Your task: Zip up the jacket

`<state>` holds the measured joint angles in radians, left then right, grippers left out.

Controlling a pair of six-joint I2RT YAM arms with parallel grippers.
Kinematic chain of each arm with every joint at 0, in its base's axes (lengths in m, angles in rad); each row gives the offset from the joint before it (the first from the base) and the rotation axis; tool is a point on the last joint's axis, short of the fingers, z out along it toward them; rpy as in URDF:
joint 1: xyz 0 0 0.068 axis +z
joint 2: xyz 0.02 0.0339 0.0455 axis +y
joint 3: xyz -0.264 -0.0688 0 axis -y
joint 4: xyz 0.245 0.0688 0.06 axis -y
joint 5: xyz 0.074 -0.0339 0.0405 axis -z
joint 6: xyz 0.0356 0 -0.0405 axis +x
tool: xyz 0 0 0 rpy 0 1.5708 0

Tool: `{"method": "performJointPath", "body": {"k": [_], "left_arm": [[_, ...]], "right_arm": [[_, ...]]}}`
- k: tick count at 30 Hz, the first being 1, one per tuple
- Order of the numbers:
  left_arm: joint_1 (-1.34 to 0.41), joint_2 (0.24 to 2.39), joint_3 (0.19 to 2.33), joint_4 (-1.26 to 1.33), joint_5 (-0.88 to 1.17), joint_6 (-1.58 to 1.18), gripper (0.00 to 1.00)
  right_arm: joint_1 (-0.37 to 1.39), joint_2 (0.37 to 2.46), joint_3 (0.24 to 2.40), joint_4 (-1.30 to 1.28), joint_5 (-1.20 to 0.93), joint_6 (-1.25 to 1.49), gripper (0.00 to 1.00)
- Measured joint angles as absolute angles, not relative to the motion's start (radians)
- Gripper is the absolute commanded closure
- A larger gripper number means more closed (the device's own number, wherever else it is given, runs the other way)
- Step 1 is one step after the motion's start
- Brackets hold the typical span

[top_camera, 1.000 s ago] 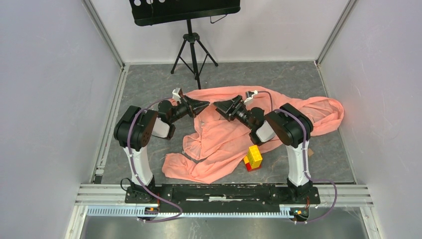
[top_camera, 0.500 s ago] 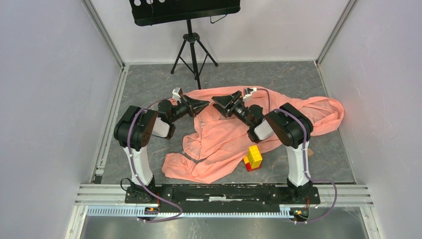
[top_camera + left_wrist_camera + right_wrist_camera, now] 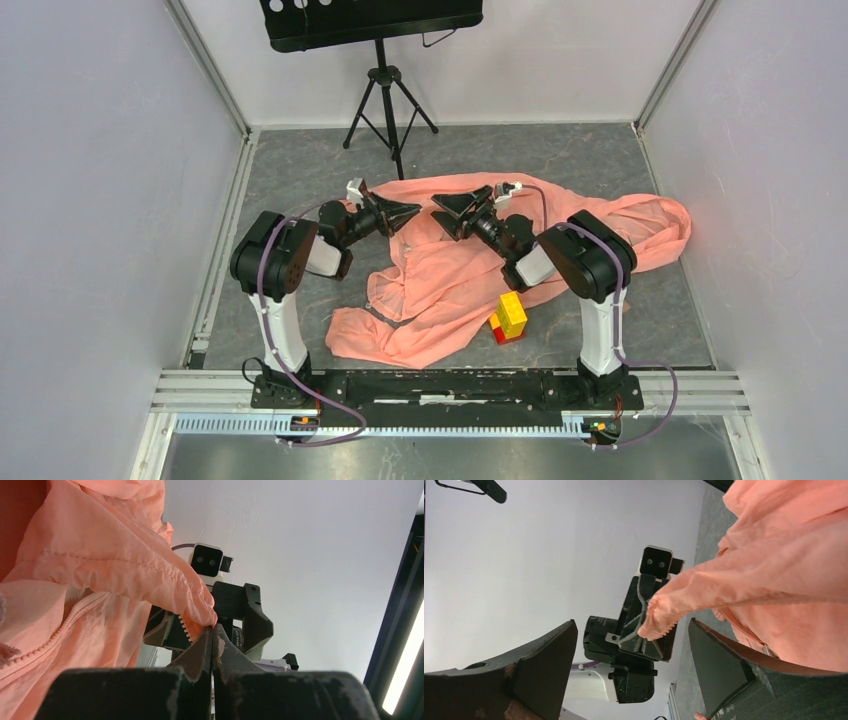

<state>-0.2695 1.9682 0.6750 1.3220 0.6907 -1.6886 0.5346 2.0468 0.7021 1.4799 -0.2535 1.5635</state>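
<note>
Jacket [image 3: 440, 285] sprawled mid-frame on grey table [image 3: 300, 170], block stack [image 3: 510, 315] just beside its lower-right hem. Left gripper [image 3: 212, 631] clamped on jacket's zipper edge — teeth showing. Right gripper [image 3: 630, 630] spread wide — just right of that pinch

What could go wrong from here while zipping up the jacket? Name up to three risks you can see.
1. The left fingers pinch only a small corner of the jacket by its zipper teeth; a tug may pull it free.
2. The right fingers are wide open facing that corner; closing in, they might bump the left fingers.
3. The yellow-and-red block stack stands at the jacket's edge; dragging fabric could topple it.
</note>
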Motion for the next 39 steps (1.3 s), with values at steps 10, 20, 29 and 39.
{"method": "performJointPath", "body": {"k": [10,20,29,39], "left_arm": [[-0.27,1.907,0.69,1.138,0.685,-1.59,0.98],[-0.268,1.711,0.702,0.934,0.684,-1.443,0.98],[-0.268,1.761,0.681,0.98,0.688,-1.449,0.98],[-0.264,1.765,0.68,0.984,0.69,-1.449,0.98]], "right_arm": [[0.525,2.013,0.633,1.48,-0.26,1.567,0.02],[0.52,2.064,0.589,1.48,-0.199,1.572,0.02],[0.484,2.087,0.671,1.48,-0.173,1.587,0.06],[0.468,2.074,0.672,1.48,-0.191,1.54,0.47]]}}
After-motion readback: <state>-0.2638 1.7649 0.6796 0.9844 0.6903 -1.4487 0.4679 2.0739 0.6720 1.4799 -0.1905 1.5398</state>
